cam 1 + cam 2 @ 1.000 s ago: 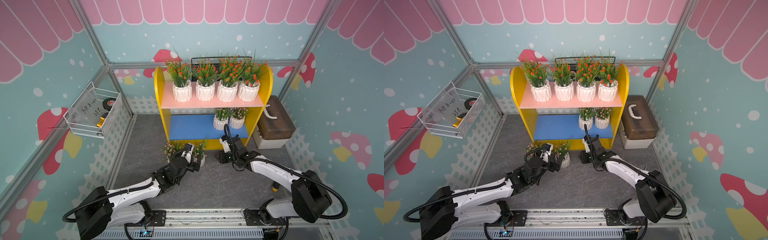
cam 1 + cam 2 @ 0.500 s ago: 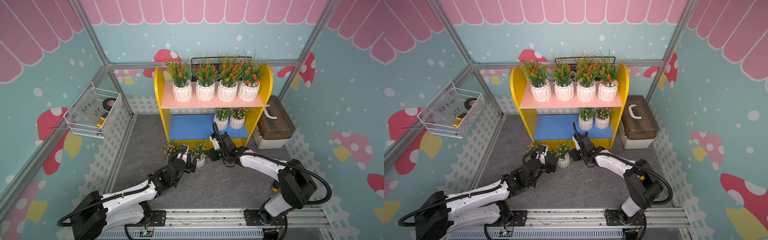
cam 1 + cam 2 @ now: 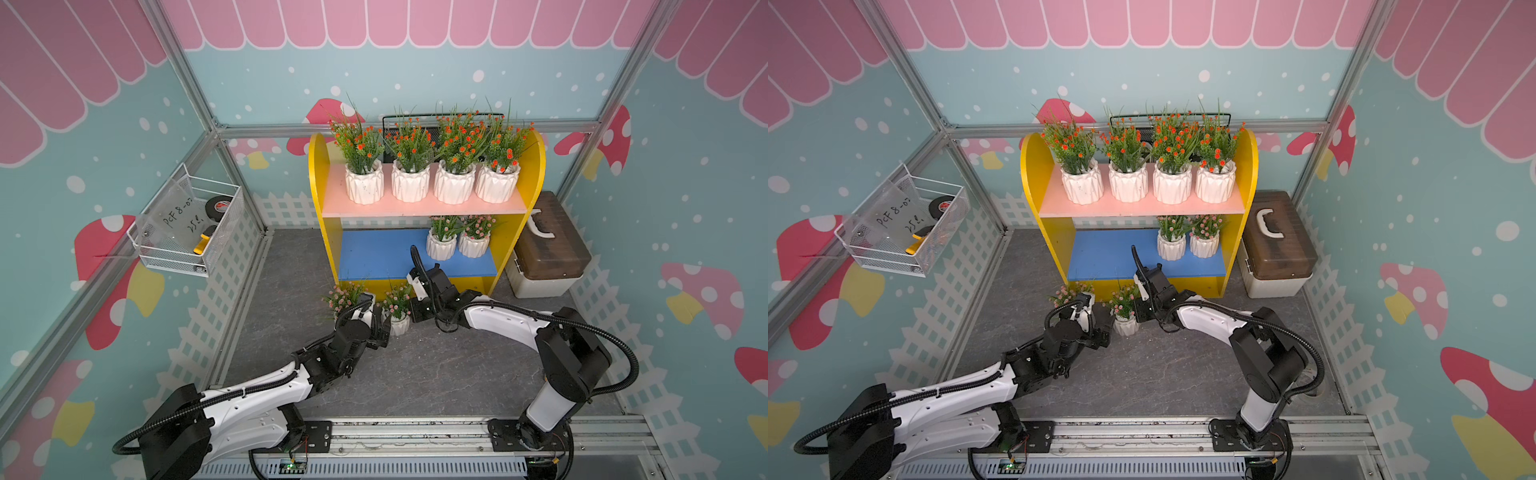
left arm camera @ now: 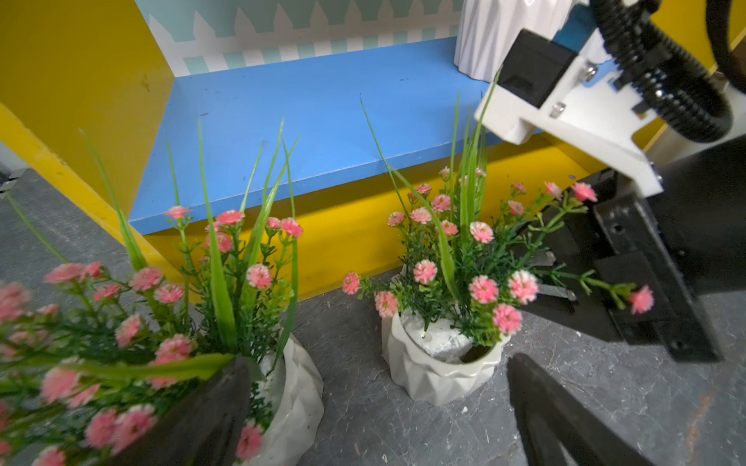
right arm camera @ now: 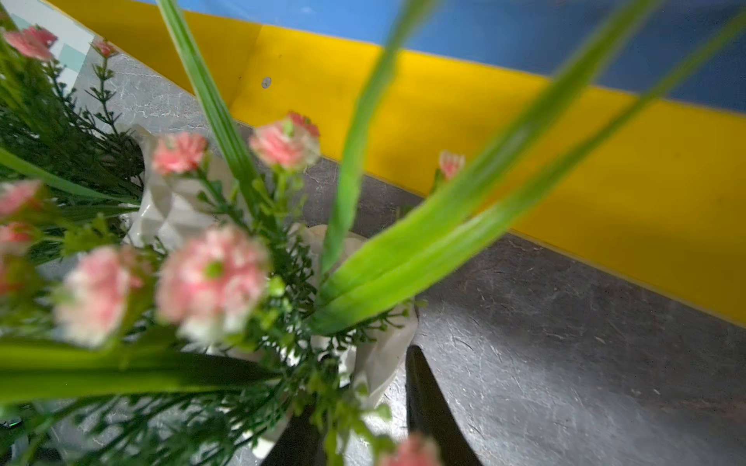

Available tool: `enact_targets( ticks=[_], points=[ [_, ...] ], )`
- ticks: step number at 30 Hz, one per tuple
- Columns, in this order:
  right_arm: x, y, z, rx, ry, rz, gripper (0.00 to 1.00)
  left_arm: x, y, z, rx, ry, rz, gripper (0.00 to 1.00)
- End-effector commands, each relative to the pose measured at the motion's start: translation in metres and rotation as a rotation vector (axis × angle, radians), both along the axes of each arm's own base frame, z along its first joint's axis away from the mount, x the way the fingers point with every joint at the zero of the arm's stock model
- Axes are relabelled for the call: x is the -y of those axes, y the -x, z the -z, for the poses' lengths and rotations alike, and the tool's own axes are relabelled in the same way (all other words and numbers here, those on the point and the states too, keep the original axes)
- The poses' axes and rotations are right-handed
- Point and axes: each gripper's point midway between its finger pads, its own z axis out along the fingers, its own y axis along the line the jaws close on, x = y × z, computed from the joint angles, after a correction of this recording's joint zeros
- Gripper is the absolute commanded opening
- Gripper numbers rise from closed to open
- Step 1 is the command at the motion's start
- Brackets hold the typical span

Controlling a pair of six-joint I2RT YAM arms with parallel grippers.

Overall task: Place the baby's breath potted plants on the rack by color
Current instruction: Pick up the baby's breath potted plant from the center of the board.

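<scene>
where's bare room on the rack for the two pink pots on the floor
Blue lower board is bare from the left yellow panel to its two pink pots. Pink upper board is full: four orange plants.

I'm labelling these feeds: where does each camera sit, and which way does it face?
Top views: high above the base rail, looking down at the rack; left arm and right arm show whole.
Left wrist: low on the left arm, facing the blue lower board, a pink-flowered pot and the right gripper; own black fingers show.
Right wrist: close over that pot; one own finger shows.
Shared: both wrist views show that pot.
</scene>
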Motion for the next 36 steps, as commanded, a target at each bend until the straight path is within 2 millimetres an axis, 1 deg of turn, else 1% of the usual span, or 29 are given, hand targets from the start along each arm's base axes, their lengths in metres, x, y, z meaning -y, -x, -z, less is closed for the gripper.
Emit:
enact_targets(
  ticks=[1,9,15,18,25,31,36],
  points=[
    [-0.003,-0.004,0.004,0.000,0.025,0.012,0.25,-0.004,0.002,0.000,-0.001,0.019,-0.019,0.98],
    [-0.009,-0.002,0.012,-0.025,0.045,0.001,0.22,-0.006,0.002,0.003,-0.003,0.012,-0.025,0.97],
    [-0.007,0.000,0.021,-0.042,0.079,-0.006,0.17,-0.006,0.002,0.002,0.000,0.015,-0.024,0.98],
    [-0.003,0.000,0.022,-0.039,0.106,-0.002,0.12,-0.006,0.002,0.001,0.000,0.014,-0.025,0.98],
    [0.011,0.002,0.012,0.002,0.150,0.009,0.04,-0.004,0.002,0.001,-0.002,0.019,-0.015,0.98],
    [0.028,0.005,-0.002,0.031,0.181,0.020,0.02,0.005,0.003,0.001,0.003,0.038,0.025,0.98],
    [0.041,0.007,-0.013,0.039,0.160,0.036,0.02,0.017,0.003,0.007,0.005,0.054,0.082,0.98]
  ],
)
